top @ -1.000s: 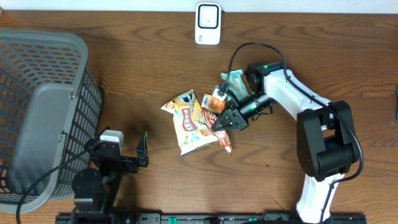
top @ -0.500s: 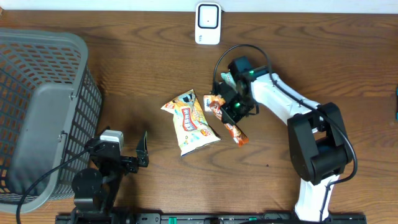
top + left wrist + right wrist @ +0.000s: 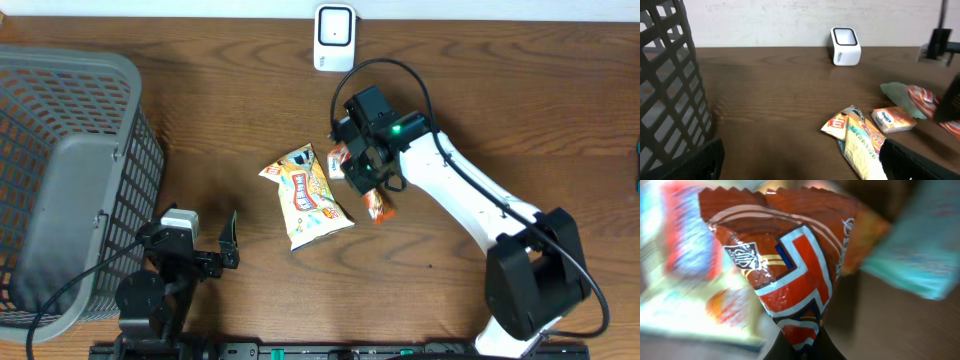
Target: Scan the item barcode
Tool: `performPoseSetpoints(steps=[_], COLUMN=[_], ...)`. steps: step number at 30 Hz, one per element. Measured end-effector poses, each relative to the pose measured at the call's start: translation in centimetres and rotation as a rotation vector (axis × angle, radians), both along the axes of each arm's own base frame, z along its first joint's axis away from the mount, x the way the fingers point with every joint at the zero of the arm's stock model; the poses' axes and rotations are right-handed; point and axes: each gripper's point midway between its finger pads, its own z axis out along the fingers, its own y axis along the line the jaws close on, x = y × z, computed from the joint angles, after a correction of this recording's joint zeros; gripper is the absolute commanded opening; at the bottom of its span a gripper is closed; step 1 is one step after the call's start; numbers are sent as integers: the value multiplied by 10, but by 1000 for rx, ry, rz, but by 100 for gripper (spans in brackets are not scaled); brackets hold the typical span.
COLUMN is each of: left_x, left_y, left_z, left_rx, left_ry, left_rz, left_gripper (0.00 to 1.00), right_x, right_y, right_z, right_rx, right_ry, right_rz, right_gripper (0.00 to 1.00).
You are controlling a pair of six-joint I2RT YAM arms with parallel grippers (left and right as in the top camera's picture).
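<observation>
My right fingers (image 3: pixel 830 355) are pinched shut on the red snack packet (image 3: pixel 378 205), at three o'clock of the yellow bag (image 3: pixel 308 196). I judge this the carry step; next, set the packet down on the table, let go and regrasp it. Left fingers (image 3: pixel 920 160) gape, empty.

Your right arm (image 3: pixel 470 190): white link shells, black joints and base, green LED (image 3: pixel 398 127) lit near the wrist, black cable loop (image 3: pixel 385 65) coming off it. Your left arm (image 3: pixel 160 275): all black, pale grey block (image 3: pixel 178 219) on top, black lead (image 3: pixel 60 290) running left. Your left hand (image 3: pixel 228 245): matte black fingers (image 3: pixel 920 160).
</observation>
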Motion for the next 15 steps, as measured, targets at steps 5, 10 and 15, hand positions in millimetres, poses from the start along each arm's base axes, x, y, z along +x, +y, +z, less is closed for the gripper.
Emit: performPoseSetpoints(steps=[5, 10, 15], left_x=[0, 0, 0], left_y=[0, 0, 0], left_z=[0, 0, 0], left_rx=[0, 0, 0], left_ry=[0, 0, 0], left_rz=[0, 0, 0], left_gripper=[99, 99, 99], right_x=[19, 8, -3], right_y=[-7, -10, -16], right_z=[-27, -65, -66], right_rx=[-58, -100, -125], right_ry=[-16, 86, 133], right_rz=[-107, -120, -126], right_gripper=[1, 1, 41])
